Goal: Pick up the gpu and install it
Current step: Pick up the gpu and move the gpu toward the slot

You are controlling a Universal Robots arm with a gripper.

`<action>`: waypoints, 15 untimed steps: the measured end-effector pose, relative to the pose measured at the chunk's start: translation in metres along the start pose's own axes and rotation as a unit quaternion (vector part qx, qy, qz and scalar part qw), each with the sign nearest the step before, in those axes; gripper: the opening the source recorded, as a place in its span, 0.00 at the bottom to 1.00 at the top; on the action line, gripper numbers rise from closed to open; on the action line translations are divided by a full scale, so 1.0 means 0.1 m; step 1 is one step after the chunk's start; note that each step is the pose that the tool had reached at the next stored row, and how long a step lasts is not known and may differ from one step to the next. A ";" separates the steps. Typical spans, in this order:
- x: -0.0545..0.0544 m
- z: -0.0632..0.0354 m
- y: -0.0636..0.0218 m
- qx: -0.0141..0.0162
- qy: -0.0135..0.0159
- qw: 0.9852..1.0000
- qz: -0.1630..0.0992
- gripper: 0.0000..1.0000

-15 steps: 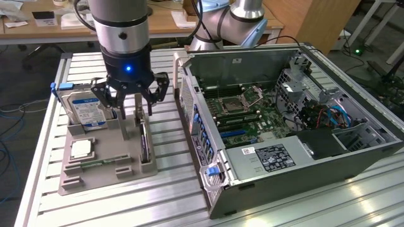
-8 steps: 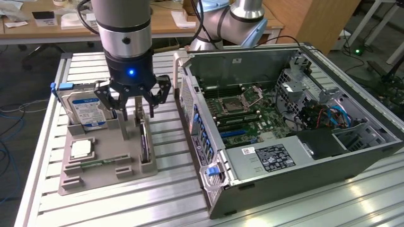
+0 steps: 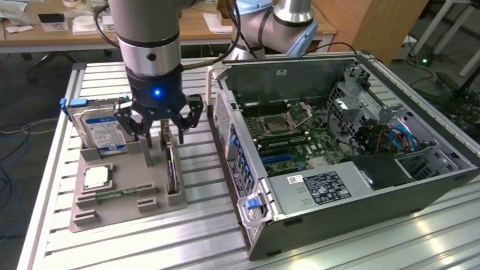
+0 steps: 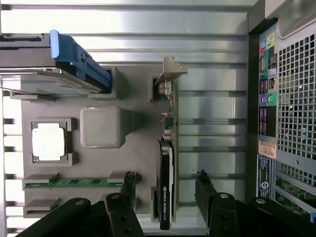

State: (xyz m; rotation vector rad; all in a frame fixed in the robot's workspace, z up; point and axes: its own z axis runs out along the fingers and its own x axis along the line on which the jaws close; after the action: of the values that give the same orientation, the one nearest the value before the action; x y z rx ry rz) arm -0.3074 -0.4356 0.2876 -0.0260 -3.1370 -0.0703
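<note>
Pick-up is in hand, I judge: the gripper (image 3: 161,142), wide open and empty, straddles the gpu (image 4: 166,197) standing on edge at the grey tray's (image 3: 112,197) edge nearest the computer case (image 3: 259,236), so closing needs careful centring.

Robotics lab/workshop. Signs: silver ribbed aluminium-profile bench (image 3: 195,236), grey moulded plastic parts tray (image 3: 126,175) w/ slots, open dark-grey metal PC tower (image 3: 300,76) w/ bare green motherboard (image 3: 291,142), grey industrial robot arm (image 3: 150,34), its base and shoulder behind tower, long wooden desk (image 3: 193,29) w/ papers (image 3: 217,23) in bkgd, loose blue cables (image 3: 9,185) on floor.
</note>
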 end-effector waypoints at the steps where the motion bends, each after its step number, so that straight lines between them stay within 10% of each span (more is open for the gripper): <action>1: 0.00 0.016 -0.001 0.000 0.000 1.000 0.000 0.62; 15: 0.00 0.262 -0.034 0.000 0.000 1.000 0.001 0.68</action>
State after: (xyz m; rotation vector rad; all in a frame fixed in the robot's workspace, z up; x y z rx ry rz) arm -0.3074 -0.4378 0.2613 -0.0305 -3.1370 -0.0702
